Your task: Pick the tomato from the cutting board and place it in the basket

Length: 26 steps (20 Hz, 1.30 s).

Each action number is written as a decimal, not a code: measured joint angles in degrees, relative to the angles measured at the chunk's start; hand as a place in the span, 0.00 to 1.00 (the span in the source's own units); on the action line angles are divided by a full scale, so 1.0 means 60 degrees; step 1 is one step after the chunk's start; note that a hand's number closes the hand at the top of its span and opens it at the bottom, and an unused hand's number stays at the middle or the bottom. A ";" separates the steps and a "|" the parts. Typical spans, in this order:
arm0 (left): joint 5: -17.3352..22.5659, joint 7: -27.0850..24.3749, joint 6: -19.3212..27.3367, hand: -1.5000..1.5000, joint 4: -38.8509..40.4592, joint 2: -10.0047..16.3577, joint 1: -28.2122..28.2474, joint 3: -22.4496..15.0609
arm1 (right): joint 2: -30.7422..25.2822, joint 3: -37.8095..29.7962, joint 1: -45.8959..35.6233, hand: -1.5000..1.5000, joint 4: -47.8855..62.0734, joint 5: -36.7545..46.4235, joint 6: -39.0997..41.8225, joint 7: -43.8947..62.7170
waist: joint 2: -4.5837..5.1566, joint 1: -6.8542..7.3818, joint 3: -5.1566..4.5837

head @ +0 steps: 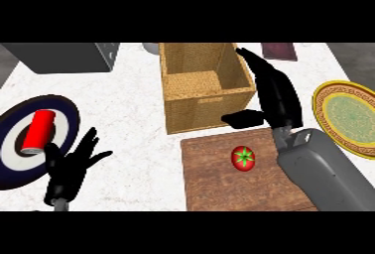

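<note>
Tomato (244,157), red with its green star of a stem facing up, lies on the wooden cutting board (216,191) at the near side of the white counter (128,101), near the board's middle and touched by neither of my hands. My right hand (278,99) is beyond it, stretched along the right wall of the woven basket (196,113), fingers straight and pressed together, pointing away from me, and the thumb jutting left over the basket's near right corner. It holds nothing. My grey right forearm (322,171) crosses the board's right edge, just beside the tomato. The open basket stands directly behind the board, close to the board's far edge.

At the view's lower left my left hand (70,166) rests open, fingers spread and pointing up, overlapping the near rim of a dark blue plate (67,110). A red can (38,131) lies on its side on that plate. A gold-rimmed plate (348,119) sits at the right edge, and a grey box (62,57) occupies the far left corner.
</note>
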 measured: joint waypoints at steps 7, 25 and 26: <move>0.0077 0.0041 0.0022 0.50 -0.0185 0.0104 0.0229 0.0093 | -0.1298 -0.0125 -0.1377 0.00 -0.1543 -0.0941 0.3739 0.3062 | 0.0015 -0.0137 0.0027; 0.0061 0.0005 -0.0008 0.50 -0.0543 0.0174 0.0524 0.0100 | -0.3832 -0.0895 -0.1574 0.00 -0.3838 -0.6249 0.6444 0.5200 | 0.0175 -0.0054 0.0064; 0.0053 0.0068 0.0008 0.50 -0.0628 0.0164 0.0539 0.0070 | -0.3849 -0.0818 -0.1506 0.00 -0.3995 -0.6299 0.6343 0.5319 | 0.0184 -0.0018 0.0067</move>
